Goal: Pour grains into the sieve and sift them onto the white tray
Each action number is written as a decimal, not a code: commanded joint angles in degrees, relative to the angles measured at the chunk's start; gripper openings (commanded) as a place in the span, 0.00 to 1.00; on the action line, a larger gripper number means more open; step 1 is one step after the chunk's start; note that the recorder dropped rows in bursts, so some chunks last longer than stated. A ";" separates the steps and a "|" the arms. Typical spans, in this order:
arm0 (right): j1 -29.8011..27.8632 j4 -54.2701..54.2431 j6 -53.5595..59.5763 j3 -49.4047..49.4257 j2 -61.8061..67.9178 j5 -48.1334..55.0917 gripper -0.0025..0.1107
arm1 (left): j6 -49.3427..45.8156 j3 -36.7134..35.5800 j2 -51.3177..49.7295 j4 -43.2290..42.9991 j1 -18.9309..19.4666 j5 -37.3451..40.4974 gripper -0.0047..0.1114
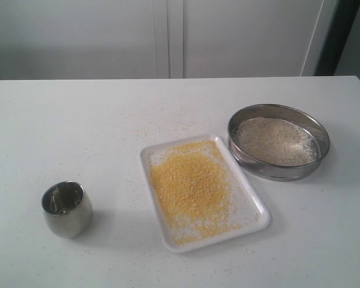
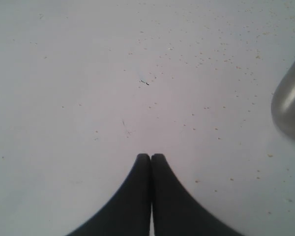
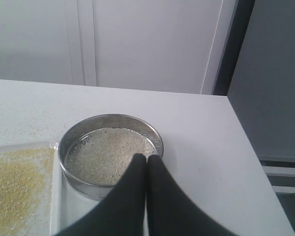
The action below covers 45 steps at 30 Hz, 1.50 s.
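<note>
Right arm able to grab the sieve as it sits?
Probably yes: the sieve sits uncovered at the white tray corner, nothing stands over its rim, and the right end effector points at it. It is shut, so it would need opening.

No text, label, brand mark or number can be read in any of the three views — nothing legible on any surface.
</note>
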<state>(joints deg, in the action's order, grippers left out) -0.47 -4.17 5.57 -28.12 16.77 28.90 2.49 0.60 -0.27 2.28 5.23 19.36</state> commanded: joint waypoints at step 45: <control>0.47 -0.05 -6.96 0.29 -4.18 -2.01 0.02 | -0.17 -0.60 0.27 0.67 -0.04 1.00 0.04</control>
<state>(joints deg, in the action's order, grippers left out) 0.00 -4.17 0.00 -28.12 13.62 27.31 2.49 0.60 -0.27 2.28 5.23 19.36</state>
